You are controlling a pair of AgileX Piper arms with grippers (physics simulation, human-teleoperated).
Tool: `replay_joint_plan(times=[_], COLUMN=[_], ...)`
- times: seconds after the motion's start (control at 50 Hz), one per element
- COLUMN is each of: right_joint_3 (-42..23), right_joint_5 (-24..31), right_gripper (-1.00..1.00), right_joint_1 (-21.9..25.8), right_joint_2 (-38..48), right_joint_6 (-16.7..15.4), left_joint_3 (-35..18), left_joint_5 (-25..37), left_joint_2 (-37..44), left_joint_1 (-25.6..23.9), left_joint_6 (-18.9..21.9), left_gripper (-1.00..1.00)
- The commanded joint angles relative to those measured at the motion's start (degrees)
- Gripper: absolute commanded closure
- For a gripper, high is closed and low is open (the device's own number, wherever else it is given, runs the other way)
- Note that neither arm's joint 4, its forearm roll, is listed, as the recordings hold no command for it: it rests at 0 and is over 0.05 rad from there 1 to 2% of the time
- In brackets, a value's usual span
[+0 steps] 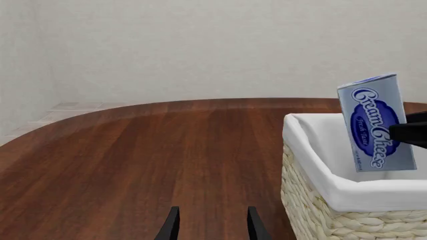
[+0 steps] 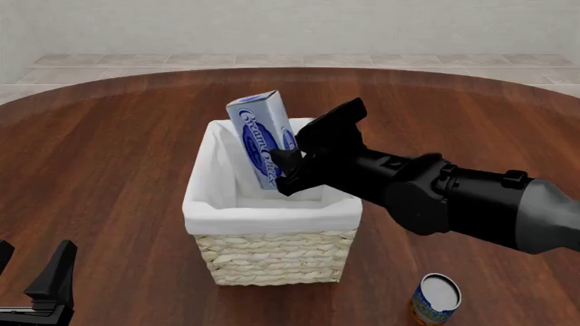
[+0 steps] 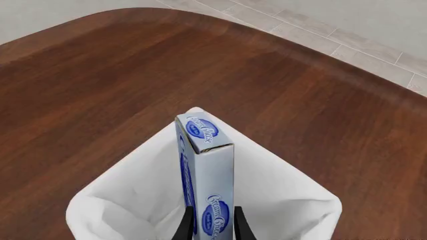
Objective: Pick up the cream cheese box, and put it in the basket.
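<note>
1. Left wrist view: only the two dark tips of the left gripper (image 1: 210, 224) show at the frame edge, spread apart with nothing between them. The basket (image 1: 313, 210) is cut off by the frame, so just one woven corner and its white liner are seen. A black piece of the other arm crosses the cream cheese box (image 1: 375, 122), which stands nearly upright over the basket's opening, pale blue with a dark blue oval and white script. The table (image 1: 133, 160) is dark reddish wood with a curved edge; behind it are a plain pale wall and tiled floor.

2. Front view: the right gripper (image 2: 292, 170) grasps the box's lower part, its fingers largely masked by the black arm. The box leans slightly, its lower end inside the basket, its top above the rim. A can (image 2: 436, 299) at the near edge is partly cropped.

3. Right wrist view: the fingers clamp the box's broad faces; the basket's base is out of frame.
</note>
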Motion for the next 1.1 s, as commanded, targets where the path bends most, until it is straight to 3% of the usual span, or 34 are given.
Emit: replay_joint_plan(times=[0.02, 0.18, 0.24, 0.3, 0.32, 0.76, 1.1], right_joint_3=[-0.1, -0.29, -0.45, -0.48, -0.38, 0.37, 3.65], right_joint_5=[-0.65, -0.83, -0.62, -0.69, -0.78, -1.19, -0.76], right_gripper=[1.0, 1.0, 1.0, 1.0, -1.0, -1.0, -1.0], right_joint_1=[-0.04, -0.2, -0.11, -0.24, -0.12, -0.21, -0.54], right_joint_2=[0.2, 0.14, 0.82, 0.72, 0.64, -0.72, -9.11], right_joint_6=[1.22, 1.0, -0.81, 0.22, 0.22, 1.01, 0.38], left_joint_3=[0.0, 0.0, 0.0, 0.0, 0.0, 0.0, 0.0], left_joint_5=[0.0, 0.0, 0.0, 0.0, 0.0, 0.0, 0.0], left_joint_2=[0.0, 0.0, 0.0, 0.0, 0.0, 0.0, 0.0], left_joint_1=[0.0, 0.0, 0.0, 0.0, 0.0, 0.0, 0.0], left_joint_6=[0.0, 0.0, 0.0, 0.0, 0.0, 0.0, 0.0], left_gripper=[-1.0, -1.0, -1.0, -1.0, -1.0, -1.0, -1.0])
